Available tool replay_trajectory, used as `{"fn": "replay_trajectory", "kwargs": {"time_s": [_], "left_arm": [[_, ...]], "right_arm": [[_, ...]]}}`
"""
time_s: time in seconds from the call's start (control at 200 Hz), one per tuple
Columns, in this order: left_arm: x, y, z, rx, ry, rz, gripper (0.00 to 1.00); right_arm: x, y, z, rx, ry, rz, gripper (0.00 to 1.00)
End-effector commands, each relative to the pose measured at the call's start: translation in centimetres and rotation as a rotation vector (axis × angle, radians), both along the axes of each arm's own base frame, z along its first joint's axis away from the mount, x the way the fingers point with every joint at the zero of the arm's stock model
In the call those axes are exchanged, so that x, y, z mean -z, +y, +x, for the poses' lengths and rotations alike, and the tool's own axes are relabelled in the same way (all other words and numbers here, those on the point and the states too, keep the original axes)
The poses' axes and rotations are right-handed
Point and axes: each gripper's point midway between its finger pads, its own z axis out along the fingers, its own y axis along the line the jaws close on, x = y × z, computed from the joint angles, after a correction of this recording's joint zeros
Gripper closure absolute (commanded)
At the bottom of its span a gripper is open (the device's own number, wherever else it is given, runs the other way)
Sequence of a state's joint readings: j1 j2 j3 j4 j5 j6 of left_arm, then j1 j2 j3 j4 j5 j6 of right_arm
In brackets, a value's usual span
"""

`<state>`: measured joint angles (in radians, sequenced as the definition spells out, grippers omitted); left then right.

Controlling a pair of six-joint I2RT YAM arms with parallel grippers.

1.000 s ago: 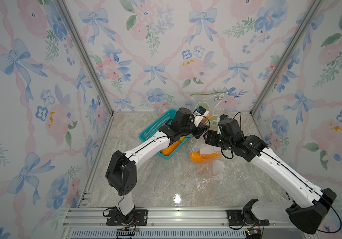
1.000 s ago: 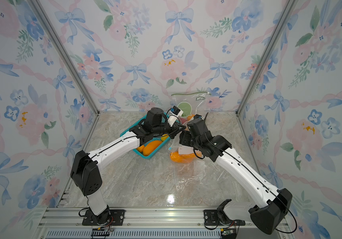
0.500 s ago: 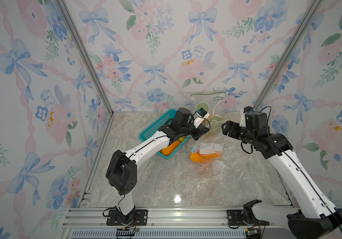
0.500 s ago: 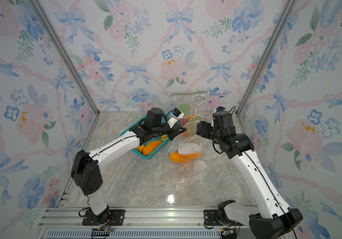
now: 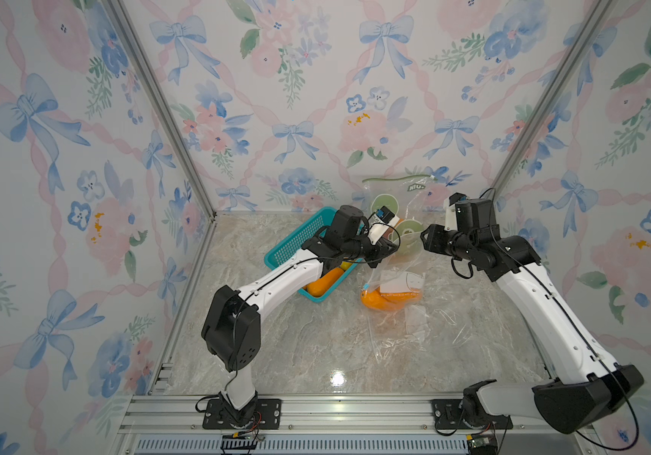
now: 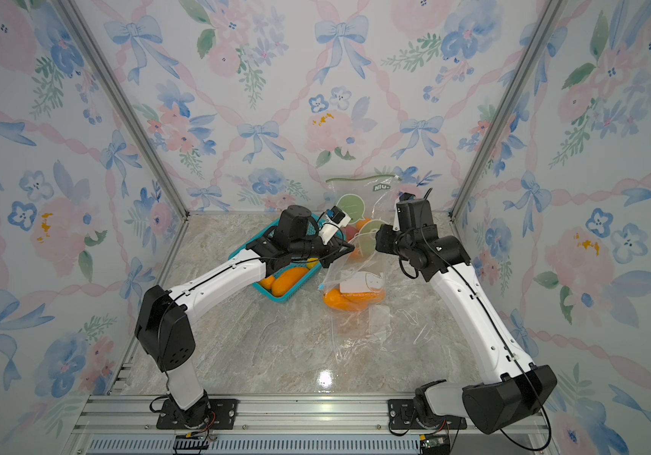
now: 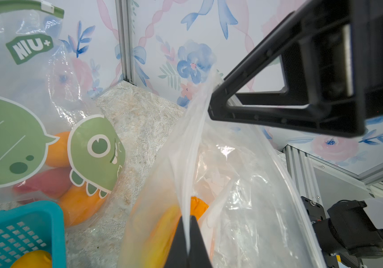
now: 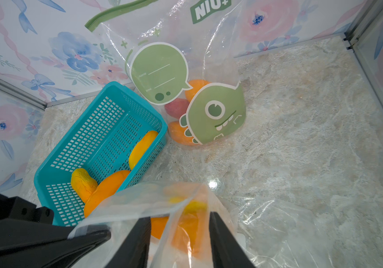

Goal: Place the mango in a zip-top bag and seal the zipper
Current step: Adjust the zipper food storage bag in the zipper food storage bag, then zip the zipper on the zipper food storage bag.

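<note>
The orange mango [image 5: 387,301] lies inside a clear zip-top bag [image 5: 414,327] in the middle of the marble floor, under a white label. My left gripper [image 5: 393,248] is shut on the bag's upper rim and holds it up; the thin film is pinched between its fingertips [image 7: 187,232]. My right gripper [image 5: 424,238] faces it from the other side. It is open, its fingers [image 8: 218,232] standing either side of the raised bag film without pinching it, the mango [image 8: 181,232] showing through below. The bag's zipper line is hard to make out.
A teal basket [image 5: 296,244] with several orange and yellow fruits sits right beside the bag, under my left arm. A second, green-printed zip bag [image 5: 399,205] holding fruit leans on the back wall. Walls close in on three sides.
My right gripper has pulled up and back out of the bag's mouth to its raised rim, and its jaws have narrowed. My left gripper has kept its hold.
</note>
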<state>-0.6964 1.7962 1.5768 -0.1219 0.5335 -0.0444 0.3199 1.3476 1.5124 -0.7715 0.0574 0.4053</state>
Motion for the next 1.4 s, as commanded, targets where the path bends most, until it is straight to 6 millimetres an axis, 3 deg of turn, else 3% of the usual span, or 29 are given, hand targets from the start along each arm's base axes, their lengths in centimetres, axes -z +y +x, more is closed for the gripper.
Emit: {"fn": "replay_trajectory", "kwargs": {"time_s": [0.0,0.1,0.185,0.265,0.445,0.55,0.575,0.735,0.76,0.935,1.015,1.15,1.395], "left_arm": [[-1.8,0.4,-0.3,0.018,-0.037,-0.018,0.92],[-2.2,0.8,-0.3,-0.001,-0.045,-0.017,0.85],[-3.0,1.6,0.3,-0.062,-0.062,-0.015,0.77],[-3.7,3.0,0.8,-0.131,-0.082,-0.009,0.64],[-4.6,7.3,-0.3,-0.279,-0.163,0.005,0.40],[-5.7,10.4,-2.4,-0.357,-0.237,-0.082,0.40],[-6.8,11.3,-3.6,-0.361,-0.274,-0.135,0.39],[-7.2,14.6,-9.8,-0.324,-0.438,-0.347,0.22],[-5.6,14.6,-10.5,-0.317,-0.442,-0.329,0.20],[-2.1,13.7,-14.5,-0.207,-0.573,-0.304,0.15],[-0.3,13.6,-15.2,-0.194,-0.601,-0.313,0.15],[1.9,12.2,-14.7,-0.177,-0.576,-0.285,0.17],[2.8,9.4,-12.6,-0.184,-0.556,-0.284,0.34]], "right_arm": [[-0.2,-0.8,0.5,0.037,0.005,0.006,0.78],[-0.4,-1.0,0.7,0.056,-0.002,0.021,1.00],[-0.5,-1.3,0.6,0.070,-0.002,0.032,1.00],[-0.7,-1.3,0.5,0.077,-0.002,0.039,1.00],[-0.9,-1.5,-0.1,0.089,0.002,0.055,1.00],[-1.1,-1.7,-0.2,0.098,0.001,0.055,1.00],[-1.1,-1.7,-0.2,0.098,0.001,0.055,1.00],[-1.2,-1.7,-0.2,0.107,0.005,0.068,1.00],[-1.3,-1.7,-0.2,0.106,0.004,0.071,1.00],[-1.6,-1.5,-0.2,0.110,-0.003,0.088,1.00],[-1.5,-1.5,-0.3,0.108,0.001,0.092,1.00],[-1.5,-1.5,-0.3,0.109,0.002,0.093,1.00],[-1.4,-1.4,-0.3,0.111,0.005,0.094,1.00]]}}
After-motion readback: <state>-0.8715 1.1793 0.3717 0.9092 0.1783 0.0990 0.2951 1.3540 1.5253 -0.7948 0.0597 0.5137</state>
